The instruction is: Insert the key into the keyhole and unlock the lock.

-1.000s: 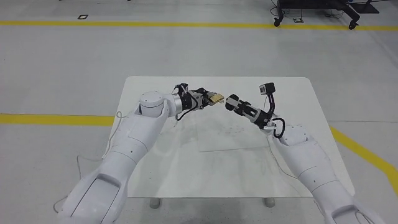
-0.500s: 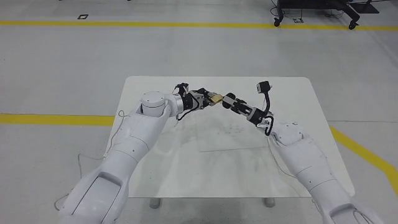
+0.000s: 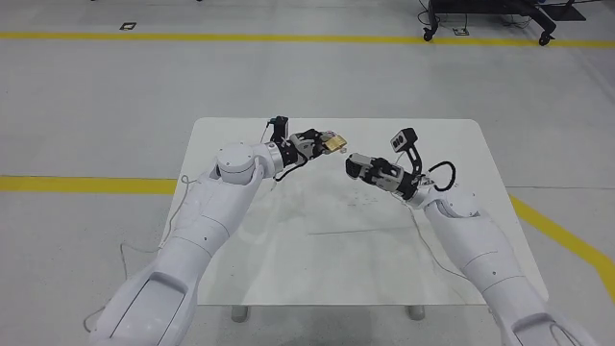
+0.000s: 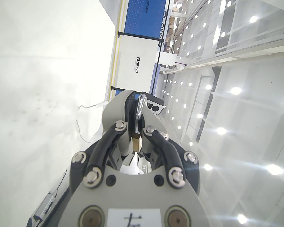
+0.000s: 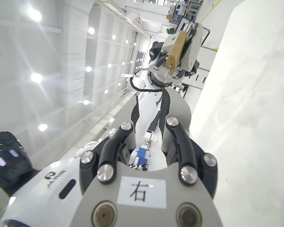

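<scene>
A brass padlock (image 3: 334, 141) hangs above the far middle of the white table (image 3: 288, 259), with my left gripper (image 3: 326, 142) shut on it. In the left wrist view the lock body (image 4: 136, 143) and its silver shackle (image 4: 140, 106) sit between the closed fingers. My right gripper (image 3: 352, 161) is a short gap to the lock's right and nearer, part open and empty. In the right wrist view the tip of a small silver key sits in the bottom face of the lock (image 5: 175, 49). The rest of the key is clear of my right gripper's fingers.
The tabletop under both arms is bare white with faint scuff marks (image 3: 370, 197). Yellow floor lines (image 3: 86, 185) run past the table's sides. A dark wheeled rack (image 3: 490, 5) stands far back on the right.
The right gripper opened partway and drew back toward the right and nearer side. The left gripper has shifted the lock slightly farther away.
</scene>
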Tool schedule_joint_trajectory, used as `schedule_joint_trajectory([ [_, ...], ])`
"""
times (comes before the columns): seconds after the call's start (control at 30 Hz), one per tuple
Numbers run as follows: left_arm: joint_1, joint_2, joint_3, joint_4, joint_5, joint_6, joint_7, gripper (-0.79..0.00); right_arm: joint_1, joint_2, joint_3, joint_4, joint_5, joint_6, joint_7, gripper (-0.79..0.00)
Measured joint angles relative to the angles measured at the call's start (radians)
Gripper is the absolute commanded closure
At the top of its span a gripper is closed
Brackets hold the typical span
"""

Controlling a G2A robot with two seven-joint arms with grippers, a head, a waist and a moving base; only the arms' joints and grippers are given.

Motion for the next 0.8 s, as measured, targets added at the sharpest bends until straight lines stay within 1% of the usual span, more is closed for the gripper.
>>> schedule_joint_trajectory([
  [0.03, 0.002, 0.001, -0.001, -0.003, 0.004, -0.001, 0.001, 0.000, 0.013, -0.002, -0.003, 0.019, 0.017, 0.023, 0.021, -0.246],
  [0.1, 0.004, 0.001, -0.002, -0.007, 0.007, 0.000, 0.002, 0.000, 0.031, -0.006, -0.011, 0.046, 0.019, 0.051, 0.025, -0.265],
  [0.2, 0.007, 0.003, -0.004, -0.014, 0.015, -0.002, 0.005, 0.000, 0.058, -0.014, -0.031, 0.081, 0.009, 0.090, 0.011, -0.268],
  [0.3, 0.009, 0.004, -0.005, -0.021, 0.027, -0.011, 0.009, 0.000, 0.077, -0.023, -0.045, 0.108, 0.011, 0.116, -0.005, -0.252],
  [0.43, 0.013, 0.005, -0.005, -0.028, 0.039, -0.010, 0.008, 0.000, 0.093, -0.031, -0.055, 0.131, 0.012, 0.129, -0.016, -0.200],
  [0.63, 0.015, 0.005, -0.005, -0.033, 0.049, -0.010, 0.007, 0.000, 0.103, -0.038, -0.054, 0.146, 0.023, 0.134, -0.014, -0.145],
  [0.67, 0.016, 0.005, -0.005, -0.034, 0.051, -0.010, 0.007, 0.000, 0.104, -0.038, -0.053, 0.147, 0.024, 0.136, -0.013, -0.105],
  [0.7, 0.016, 0.005, -0.005, -0.034, 0.052, -0.010, 0.007, 0.000, 0.105, -0.039, -0.053, 0.149, 0.026, 0.139, -0.013, -0.025],
  [0.73, 0.017, 0.005, -0.005, -0.035, 0.053, -0.010, 0.008, 0.000, 0.106, -0.040, -0.052, 0.152, 0.030, 0.145, -0.014, 0.000],
  [0.8, 0.017, 0.005, -0.003, -0.036, 0.057, -0.010, 0.007, 0.000, 0.108, -0.043, -0.051, 0.156, 0.040, 0.160, -0.011, 0.000],
])
